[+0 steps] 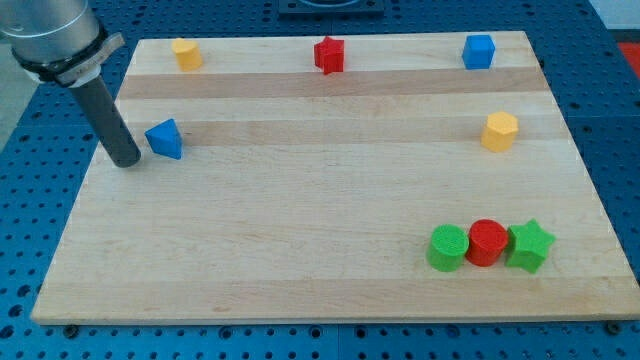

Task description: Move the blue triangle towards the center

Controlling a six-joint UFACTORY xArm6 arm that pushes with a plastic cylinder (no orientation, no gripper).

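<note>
No readable writing or labels anywhere. My tip [127, 160] sat just to the view's left of the blue triangle [165, 139], near the left edge of the surface [300, 200]; it wasn't touching the triangle. The tool was a bare rod, no jaws, holding nothing. Arm body was cut off at the view's top-left corner. Far from the triangle, toward the view's bottom right: green cylinder [448, 247], red cylinder [487, 242], green star [530, 246], touching in a row.

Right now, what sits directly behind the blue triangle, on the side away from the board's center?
My tip stands just to the view's left of the blue triangle, close beside it. They do not touch. The rod covers a strip of board behind it.
</note>
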